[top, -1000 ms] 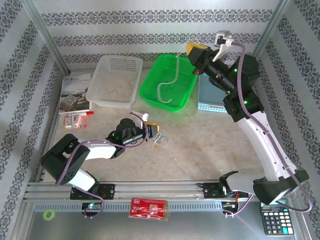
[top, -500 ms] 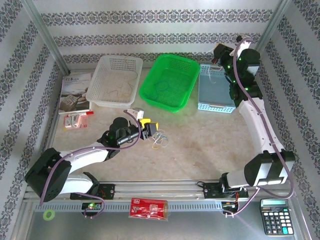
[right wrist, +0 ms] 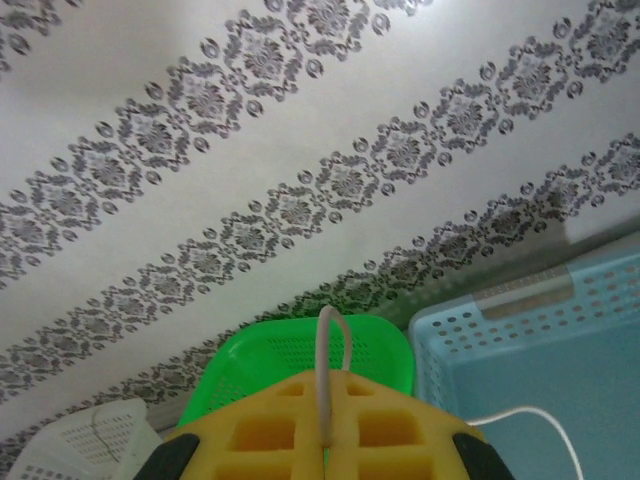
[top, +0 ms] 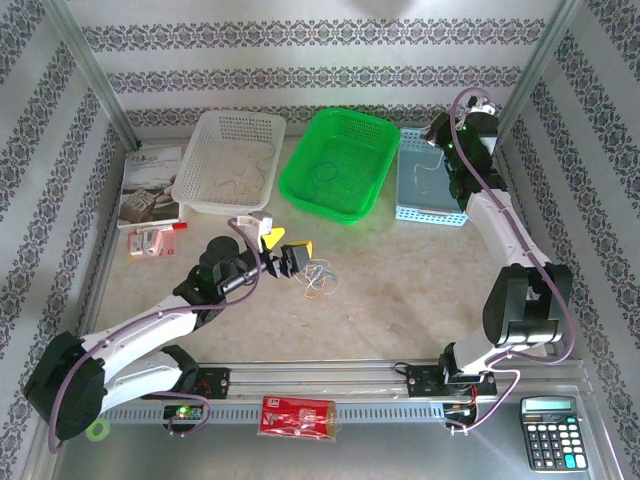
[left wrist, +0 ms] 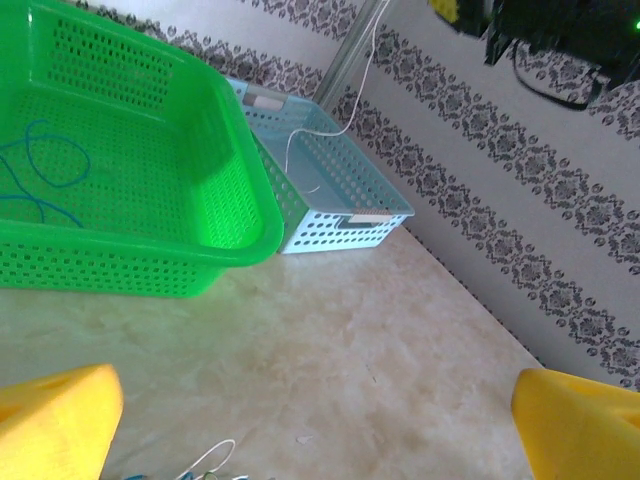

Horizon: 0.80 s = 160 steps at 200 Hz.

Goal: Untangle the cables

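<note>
The cables (top: 320, 280) lie tangled on the table (top: 420, 290) just lower right of the left gripper (top: 288, 247), which gapes wide and empty and is clearly the nearer one. The right gripper (right wrist: 325, 420), well apart at upper right, pinches one whitish strand (right wrist: 325, 360) above the blue basket (top: 430, 212).

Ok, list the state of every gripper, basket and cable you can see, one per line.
Left gripper: fingers open, holding nothing.
Right gripper: fingers shut on white cable.
Cable pile: tangled, lying on table.
Green basket: upright, blue cable inside.
White basket: upright, pale cable inside.
Blue basket: upright, white cable trailing into it.
</note>
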{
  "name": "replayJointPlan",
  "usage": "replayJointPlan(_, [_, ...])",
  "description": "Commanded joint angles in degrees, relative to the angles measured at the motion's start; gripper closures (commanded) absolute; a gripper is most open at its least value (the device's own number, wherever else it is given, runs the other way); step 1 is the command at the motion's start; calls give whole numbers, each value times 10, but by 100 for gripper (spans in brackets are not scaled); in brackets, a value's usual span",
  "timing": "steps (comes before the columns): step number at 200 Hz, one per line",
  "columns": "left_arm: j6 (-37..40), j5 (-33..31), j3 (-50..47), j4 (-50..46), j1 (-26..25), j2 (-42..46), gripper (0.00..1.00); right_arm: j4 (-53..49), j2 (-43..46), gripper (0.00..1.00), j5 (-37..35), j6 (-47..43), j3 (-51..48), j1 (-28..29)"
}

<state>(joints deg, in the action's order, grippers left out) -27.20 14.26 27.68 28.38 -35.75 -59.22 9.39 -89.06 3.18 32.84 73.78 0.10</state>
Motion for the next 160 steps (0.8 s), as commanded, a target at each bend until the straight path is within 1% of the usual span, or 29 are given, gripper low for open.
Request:
replayJointPlan(1, [14, -20, 11, -36, -7, 23, 0, 32, -2, 100, -20, -2, -10, -8])
replayJointPlan(45, [6, -41, 10, -40, -6, 28, 0, 17, -45, 100, -17, -12, -18, -20])
replayJointPlan(59, [4, -46, 10, -39, -6, 29, 0, 5, -71, 87, -7, -11, -8, -26])
replayJointPlan(76, [7, -50, 10, -38, -7, 31, 0, -16, -96, 67, 11, -10, 6, -35])
replayJointPlan(83, [8, -50, 10, -37, -7, 32, 0, -20, -102, 60, 22, -8, 8, -38])
replayJointPlan(93, [11, -51, 10, -38, -6, 35, 0, -20, -104, 53, 34, -4, 6, -40])
replayJointPlan(105, [11, -59, 10, -40, -6, 38, 0, -17, -98, 49, 42, -2, 0, -41])
replayJointPlan(125, [11, -65, 4, -31, -6, 39, 0, -13, -82, 46, 59, 3, -6, -41])
replayJointPlan(160, [6, -76, -11, 0, -6, 35, 0, -2, -41, 45, 85, 13, -29, -32])
